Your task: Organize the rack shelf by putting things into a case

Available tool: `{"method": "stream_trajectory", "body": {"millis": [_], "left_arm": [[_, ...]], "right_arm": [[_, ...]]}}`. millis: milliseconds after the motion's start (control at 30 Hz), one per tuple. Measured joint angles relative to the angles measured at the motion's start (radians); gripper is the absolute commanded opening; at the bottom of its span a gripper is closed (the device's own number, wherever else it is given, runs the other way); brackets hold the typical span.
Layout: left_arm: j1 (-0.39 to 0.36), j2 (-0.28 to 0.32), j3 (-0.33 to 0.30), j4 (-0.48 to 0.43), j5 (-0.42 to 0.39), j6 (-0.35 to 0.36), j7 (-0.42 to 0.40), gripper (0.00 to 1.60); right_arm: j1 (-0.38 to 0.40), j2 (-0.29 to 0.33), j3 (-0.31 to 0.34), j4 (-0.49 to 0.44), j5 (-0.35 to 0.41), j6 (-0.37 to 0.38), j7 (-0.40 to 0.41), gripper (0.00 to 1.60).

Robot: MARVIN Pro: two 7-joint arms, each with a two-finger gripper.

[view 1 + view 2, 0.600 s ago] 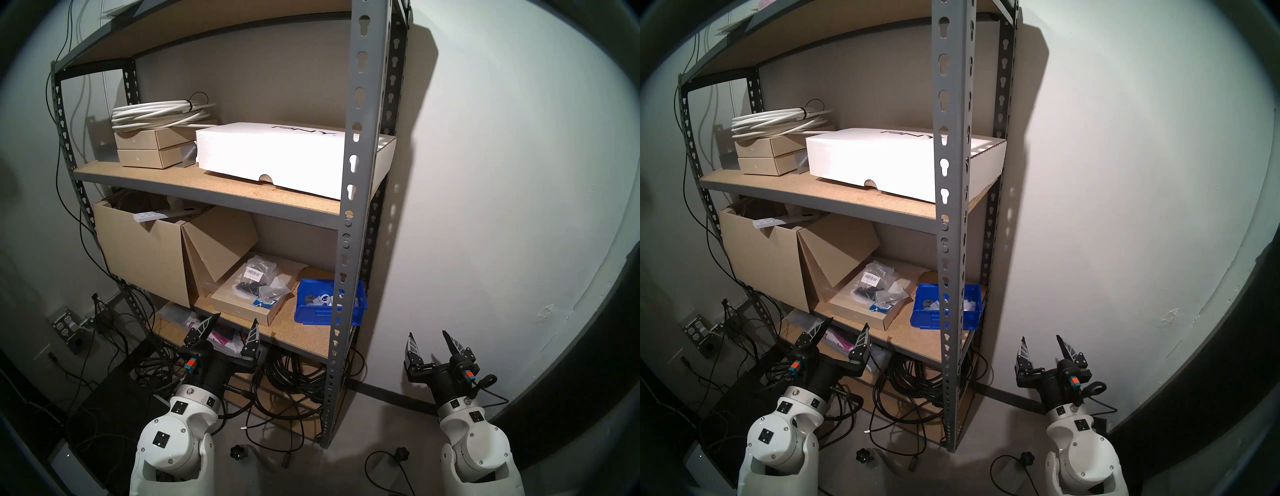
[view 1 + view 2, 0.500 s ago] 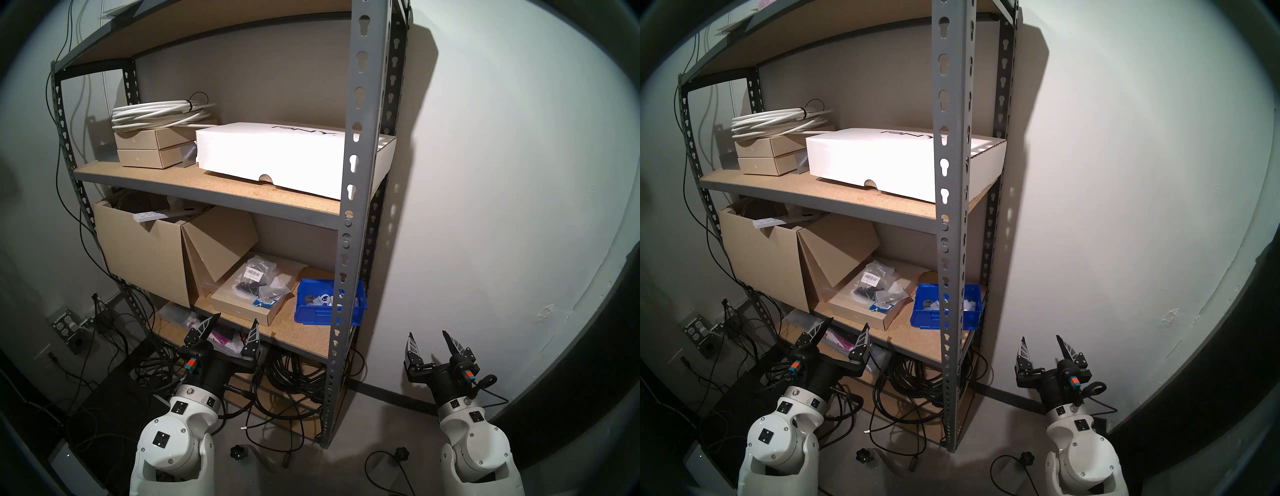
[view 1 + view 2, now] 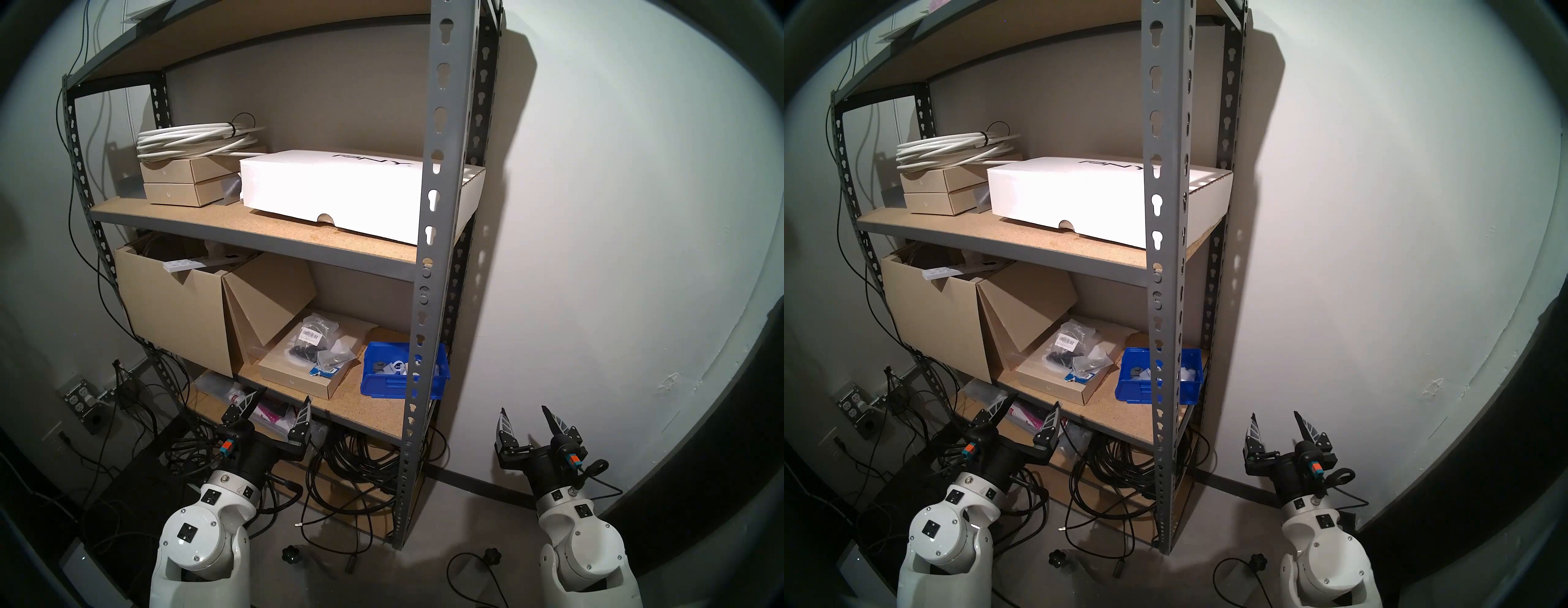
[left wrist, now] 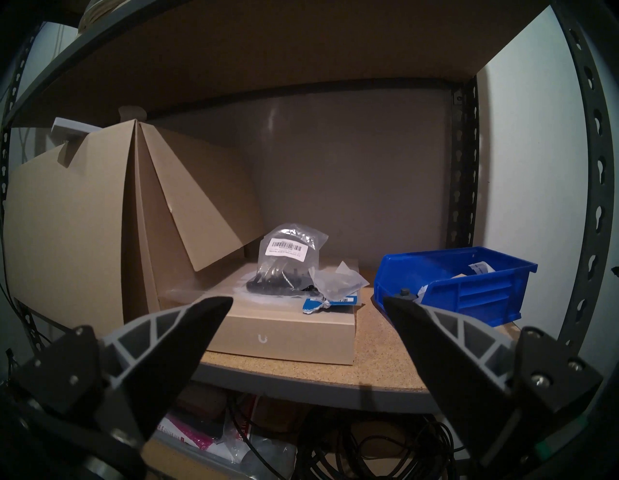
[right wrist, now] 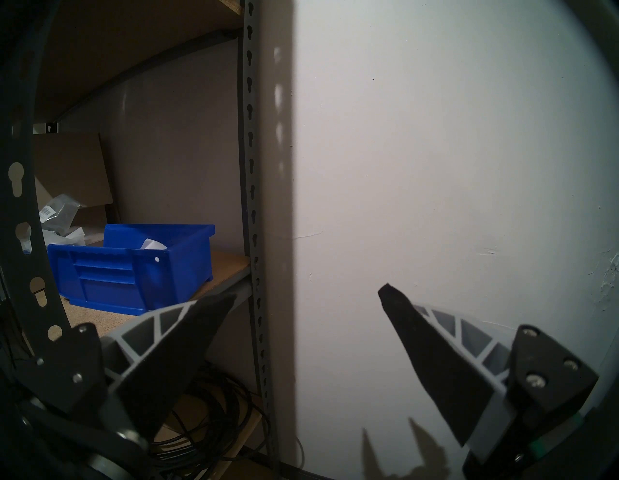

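- Rack (image 3: 439, 237): grey metal uprights with keyhole slots, chipboard shelves. The work is on the low shelf (image 4: 378, 355).
- Bags (image 4: 288, 268): a few crinkly clear bags of dark parts, one with a barcode label, heaped on a flat cardboard box (image 4: 294, 330) at mid-shelf. None is in the bin yet, judging by the heap.
- Blue bin (image 4: 469, 288): open-topped, just right of the flat box, low lip toward the robot, some white scraps already inside. Its nearness should make for a short carry.
- Left gripper (image 4: 308, 301): jaws wide, empty, level with the shelf edge and short of it, facing the bags; likely the one to pick.
- Right gripper (image 5: 306, 296): jaws wide, empty, outside the rack, facing bare wall.
- In the way: the front right upright crosses the bin in the head view, so reaching from the right looks awkward; a leaning cardboard flap (image 4: 201, 207) crowds the bags' left side.
- Nearby: large open carton (image 3: 169, 301), white box (image 3: 335, 191), white cable coil (image 3: 191, 140), black cables (image 3: 360, 458) on the floor.
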Motion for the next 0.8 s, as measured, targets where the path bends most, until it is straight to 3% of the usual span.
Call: {"method": "stream_trajectory", "body": {"millis": [533,800], "left_arm": [[-0.151,0.068,-0.002,0.108,-0.021,0.009,-0.072,1.60],[-0.233,0.086,0.012,0.165,-0.028,0.064,-0.085,1.60]], "right_arm": [[0.000,0.000,0.000,0.001,0.000,0.000,0.000,1.60],[0.000,0.000,0.000,0.002,0.000,0.000,0.000,1.60]]}}
